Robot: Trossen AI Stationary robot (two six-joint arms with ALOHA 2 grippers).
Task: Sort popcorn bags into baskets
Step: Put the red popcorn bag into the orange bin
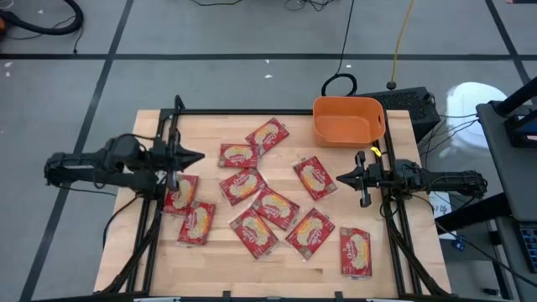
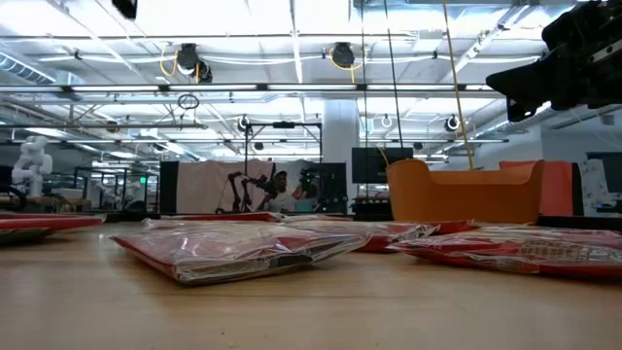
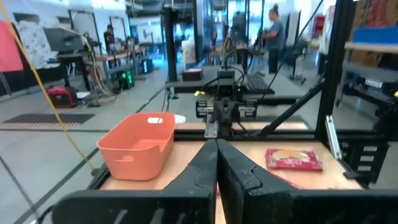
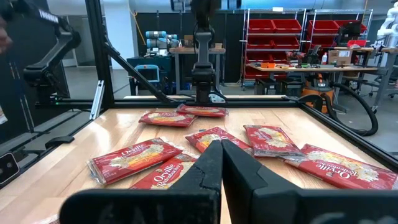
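Note:
Several red popcorn bags lie flat and scattered over the wooden table [image 1: 214, 126], among them one [image 1: 243, 185] near the middle and one [image 1: 356, 251] at the near right. The orange basket [image 1: 348, 120] stands at the far right corner and also shows in the left wrist view [image 3: 138, 144]. My left gripper [image 1: 200, 156] hangs shut above the table's left side, pointing level toward the right edge, with nothing in it. My right gripper [image 1: 338, 177] is shut at the right side, pointing level toward the left edge, clear of the bag [image 1: 315, 177] beside it.
Black frame rails [image 1: 243, 112] run along the table's far, left and right edges. Cables and a dark box [image 1: 411, 102] lie behind the basket. Bare wood shows along the far edge left of the basket and at the near left corner.

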